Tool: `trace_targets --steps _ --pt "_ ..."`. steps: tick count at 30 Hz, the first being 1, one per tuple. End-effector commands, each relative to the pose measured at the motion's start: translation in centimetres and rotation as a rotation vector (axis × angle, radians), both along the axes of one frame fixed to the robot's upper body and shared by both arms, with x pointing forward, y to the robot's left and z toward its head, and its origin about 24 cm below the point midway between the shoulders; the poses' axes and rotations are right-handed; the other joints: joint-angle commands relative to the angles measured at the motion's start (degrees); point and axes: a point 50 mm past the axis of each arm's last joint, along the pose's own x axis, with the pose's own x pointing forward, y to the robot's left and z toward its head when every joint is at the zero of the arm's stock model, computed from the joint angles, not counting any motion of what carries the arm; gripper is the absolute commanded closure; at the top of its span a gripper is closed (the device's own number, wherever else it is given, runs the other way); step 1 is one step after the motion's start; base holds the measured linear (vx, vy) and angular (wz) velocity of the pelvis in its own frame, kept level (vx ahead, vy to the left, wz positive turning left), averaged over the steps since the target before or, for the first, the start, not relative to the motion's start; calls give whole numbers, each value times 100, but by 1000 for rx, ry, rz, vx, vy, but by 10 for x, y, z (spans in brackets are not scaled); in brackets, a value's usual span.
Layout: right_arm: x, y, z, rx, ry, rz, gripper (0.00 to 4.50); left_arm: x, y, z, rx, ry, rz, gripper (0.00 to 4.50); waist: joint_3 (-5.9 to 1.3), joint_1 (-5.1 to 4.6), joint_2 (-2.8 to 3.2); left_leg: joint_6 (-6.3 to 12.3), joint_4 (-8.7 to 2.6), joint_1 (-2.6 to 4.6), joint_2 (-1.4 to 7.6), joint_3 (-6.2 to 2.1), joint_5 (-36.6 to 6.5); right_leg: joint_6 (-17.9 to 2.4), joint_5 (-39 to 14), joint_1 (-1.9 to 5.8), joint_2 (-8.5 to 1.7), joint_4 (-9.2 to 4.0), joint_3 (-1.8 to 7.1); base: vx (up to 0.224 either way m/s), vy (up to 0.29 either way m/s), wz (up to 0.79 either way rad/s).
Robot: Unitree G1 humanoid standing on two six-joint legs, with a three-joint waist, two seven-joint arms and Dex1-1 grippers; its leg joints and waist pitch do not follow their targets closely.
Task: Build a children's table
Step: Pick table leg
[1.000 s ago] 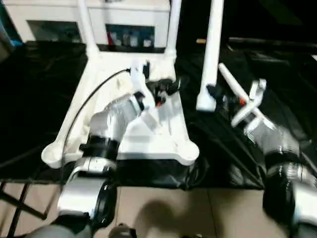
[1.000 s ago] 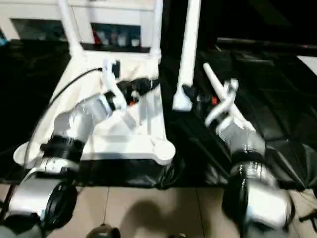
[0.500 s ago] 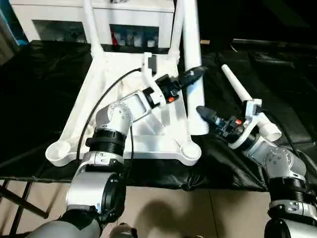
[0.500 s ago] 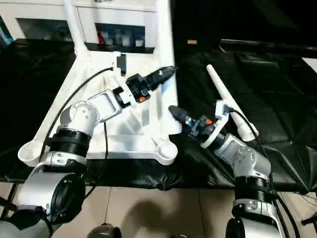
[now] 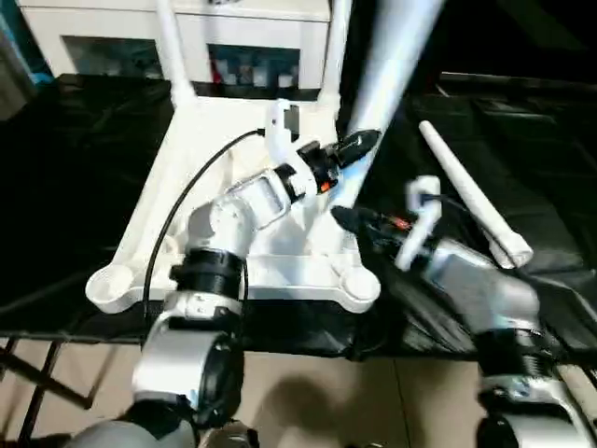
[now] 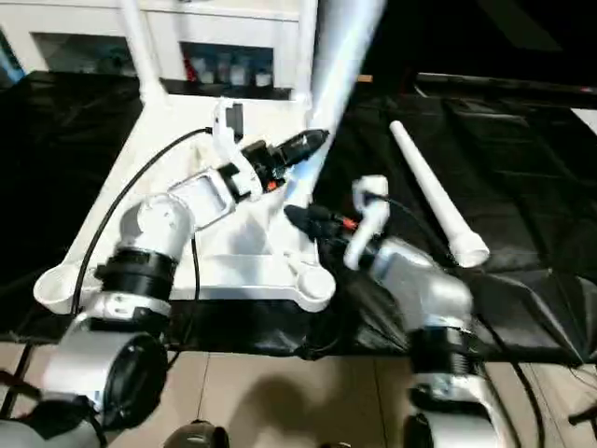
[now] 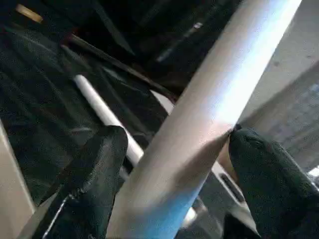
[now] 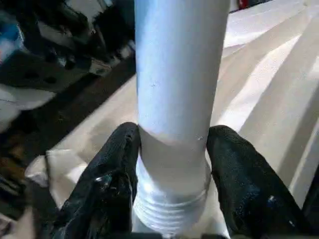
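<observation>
Leg (image 5: 387,70) held by the right gripper alone — that is the heart of this moment. The left gripper (image 7: 172,164) closes on the shaft higher up, one finger on each side, while the right gripper (image 8: 172,164) clamps the lower end just above its threaded tip, probably so the end can be steered into a socket. The table top (image 5: 187,177) lies upside down on the black-covered bench (image 5: 65,187), sockets facing up; two legs already stand in the far corners, near a white cabinet (image 5: 112,37). The near right socket (image 5: 357,285) sits open just below the held leg, tilted above it. Another leg (image 5: 466,196) lies loose on the bench to the right.
</observation>
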Motion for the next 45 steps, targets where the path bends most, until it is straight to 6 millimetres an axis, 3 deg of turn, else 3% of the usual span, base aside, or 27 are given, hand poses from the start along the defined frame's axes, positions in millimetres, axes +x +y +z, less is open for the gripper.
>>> trace_targets --steps 1,3,5,10,17,23,24,27,28,30,31,33,39,44,45 --pt "3 10 17 -50 -92 -9 264 4 0 4 36 -6 76 118 -485 -40 -21 -88 -444 164 322 -197 -1143 -1000 -1153 282 -388 -418 247 0 0 0" --pt "3 13 20 -49 -107 -18 264 5 1 4 38 1 107 139 -488 -51 -31 -20 -440 153 308 -189 -1093 -1001 -1047 292 -390 -410 248 0 0 0" --pt "5 20 32 -19 -141 -28 264 2 -3 0 67 -5 67 150 -488 -50 8 13 -440 160 306 -189 -1048 -1016 -1001 284 -378 -404 250 0 0 0" --pt "6 20 32 -37 -153 -43 265 -8 -14 -6 117 -27 -21 191 -480 -57 13 -22 -446 177 323 -183 -1130 -1114 -958 279 -378 -399 251 0 0 0" --pt "5 17 32 -62 -161 -57 266 -3 -6 -3 125 -64 43 217 -486 -50 4 -46 -444 168 311 -187 -1120 -1053 -935 291 -378 -399 255 0 0 0" --pt "8 11 35 -69 -165 -71 266 0 0 7 88 -116 67 228 -486 -61 7 -14 -434 171 308 -178 -1094 -1114 -863 289 -374 -394 254 0 0 0" --pt "8 9 37 -51 -163 -67 210 1 2 9 81 -127 70 230 -487 -63 -9 -6 -435 173 307 -178 -1093 -1113 -885 293 -375 -393 252 0 0 0" --pt "11 -1 43 -27 -171 -68 190 3 6 13 73 -145 73 236 -482 -62 -22 11 -429 178 306 -170 -1088 -1096 -1002 290 -384 -399 258 0 0 0" --pt "14 -16 52 32 -170 -43 162 3 9 18 50 -169 44 243 -488 -46 -48 57 -415 188 293 -162 -1044 -1148 -981 307 -381 -384 254 0 0 0" --pt "14 -16 52 32 -170 -43 154 3 9 18 50 -169 44 253 -482 -37 -37 103 -406 161 306 -159 -932 -1177 -828 295 -376 -369 260 0 0 0" --pt "15 -26 58 66 -169 -15 150 2 10 20 39 -188 16 259 -494 -44 -77 143 -400 172 297 -155 -908 -1200 -765 305 -367 -364 247 0 0 0" --pt "13 -44 67 119 -154 88 118 -2 11 24 23 -221 -68 261 -493 -3 -75 250 -369 163 288 -135 -783 -1280 -710 319 -375 -356 256 0 0 0" --pt "7 -49 70 81 -118 273 71 -9 11 30 24 -273 -209 262 -497 1 -70 328 -343 138 295 -145 -679 -1385 -683 336 -380 -329 231 0 0 0" --pt "5 -51 69 16 -94 358 27 -11 10 37 13 -299 -282 262 -491 20 -60 209 -342 154 317 -143 -866 -1401 -995 318 -381 -350 226 0 0 0" --pt "6 -51 70 14 -89 379 21 -12 10 38 6 -308 -310 262 -487 18 -35 172 -345 162 319 -146 -918 -1397 -1042 308 -378 -356 229 0 0 0"
